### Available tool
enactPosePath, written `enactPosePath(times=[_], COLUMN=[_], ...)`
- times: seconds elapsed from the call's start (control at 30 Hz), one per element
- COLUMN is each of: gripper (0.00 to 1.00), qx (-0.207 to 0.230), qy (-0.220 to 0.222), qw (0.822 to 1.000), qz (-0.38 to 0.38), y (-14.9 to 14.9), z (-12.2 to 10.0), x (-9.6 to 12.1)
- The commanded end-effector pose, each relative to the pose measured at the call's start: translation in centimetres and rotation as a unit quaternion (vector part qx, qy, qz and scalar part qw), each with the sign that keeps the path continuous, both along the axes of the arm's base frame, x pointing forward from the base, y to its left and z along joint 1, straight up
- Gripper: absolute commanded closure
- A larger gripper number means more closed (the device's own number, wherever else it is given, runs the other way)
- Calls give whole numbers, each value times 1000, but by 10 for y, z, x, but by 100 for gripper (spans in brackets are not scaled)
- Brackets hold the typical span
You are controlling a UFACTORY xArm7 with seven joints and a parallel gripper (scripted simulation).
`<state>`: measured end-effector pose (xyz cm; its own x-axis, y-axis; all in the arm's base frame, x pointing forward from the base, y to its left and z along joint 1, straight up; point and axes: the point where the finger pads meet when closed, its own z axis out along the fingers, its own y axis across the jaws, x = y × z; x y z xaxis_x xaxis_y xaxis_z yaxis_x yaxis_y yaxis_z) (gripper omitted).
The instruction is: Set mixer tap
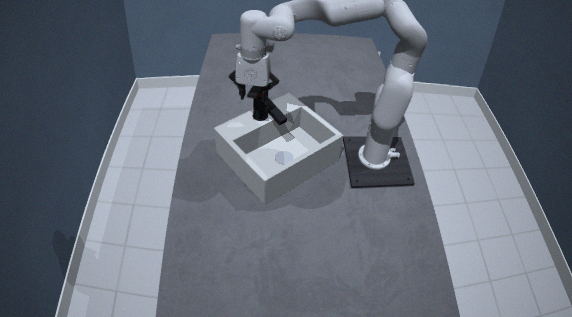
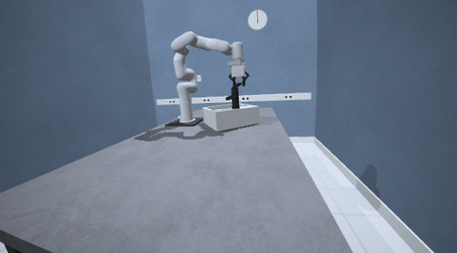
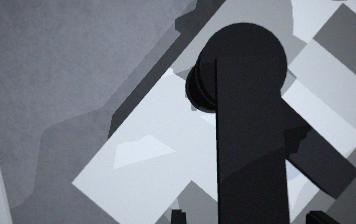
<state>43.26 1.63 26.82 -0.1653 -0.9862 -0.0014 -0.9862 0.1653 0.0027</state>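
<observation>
Wrist view first: I look straight down on the black mixer tap [image 3: 240,65], and its long black lever [image 3: 252,150] runs from the round top toward the bottom edge of my picture. Top view shows the tap on the back rim of the pale grey box sink [image 1: 300,159], spout slanting out over the basin. My black two-finger gripper [image 1: 255,90] hangs just above it, fingers spread wide, holding nothing.

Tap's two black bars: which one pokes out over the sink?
The lower one, the spout, slants out over the sink. The other, the lever, sits on top, right under the open gripper.
</observation>
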Motion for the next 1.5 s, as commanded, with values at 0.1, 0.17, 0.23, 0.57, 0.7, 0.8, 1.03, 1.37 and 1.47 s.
enactPosePath(times=[0.1, 0.17, 0.23, 0.57, 0.7, 0.8, 1.03, 1.37, 1.47], gripper=[30, 30, 30, 30, 30, 30, 30, 30, 30], qx=[0, 0, 0, 0, 0, 0, 0, 0, 0], qy=[-2, -2, -2, -2, -2, -2, -2, -2, -2], qw=[1000, 1000, 1000, 1000, 1000, 1000, 1000, 1000, 1000], qz=[0, 0, 0, 0, 0, 0, 0, 0, 0], y=[0, 0, 0, 0, 0, 0, 0, 0, 0], z=[3, 5, 7, 24, 36, 45, 58, 71, 71], x=[1, 1, 1, 1, 1, 1, 1, 1, 1])
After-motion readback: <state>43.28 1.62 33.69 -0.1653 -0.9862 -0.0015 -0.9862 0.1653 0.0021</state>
